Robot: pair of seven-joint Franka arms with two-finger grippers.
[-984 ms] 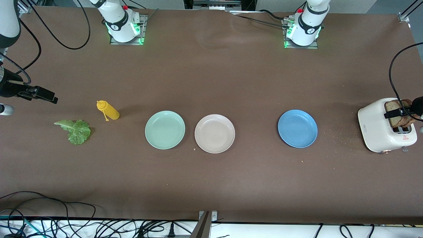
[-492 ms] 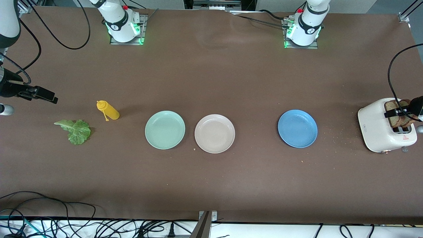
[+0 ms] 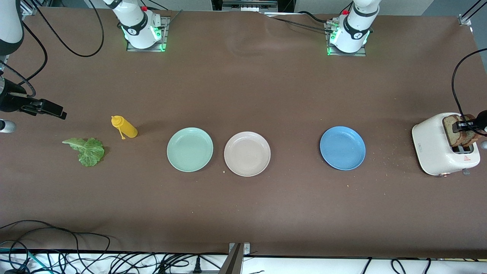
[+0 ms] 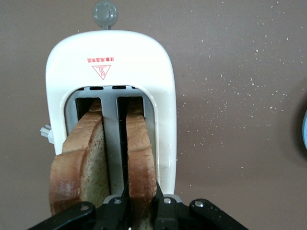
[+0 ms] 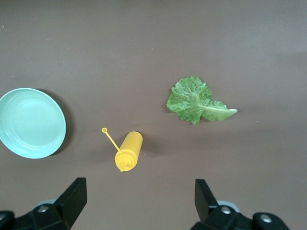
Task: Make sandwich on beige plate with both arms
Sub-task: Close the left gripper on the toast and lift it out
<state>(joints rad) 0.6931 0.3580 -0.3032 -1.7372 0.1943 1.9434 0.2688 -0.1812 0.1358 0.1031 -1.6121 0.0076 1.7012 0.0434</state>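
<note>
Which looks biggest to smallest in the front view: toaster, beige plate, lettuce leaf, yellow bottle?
1. Toaster, largest, though it stands taller, so nearer the camera.
2. Beige plate.
3. Lettuce leaf.
4. Yellow bottle, smallest, standing upright.

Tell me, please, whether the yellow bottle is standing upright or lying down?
Standing upright: the yellow bottle rests on its base on the table, its cap tether stretched out.

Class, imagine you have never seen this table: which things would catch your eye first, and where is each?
Three round plates in a row at the table's middle: mint-green plate, pale beige plate, blue plate. At the left arm's end, the left gripper is shut on one brown bread slice in the white toaster. At the other end, the open right gripper hangs over a yellow squeeze bottle beside a green lettuce leaf.
</note>
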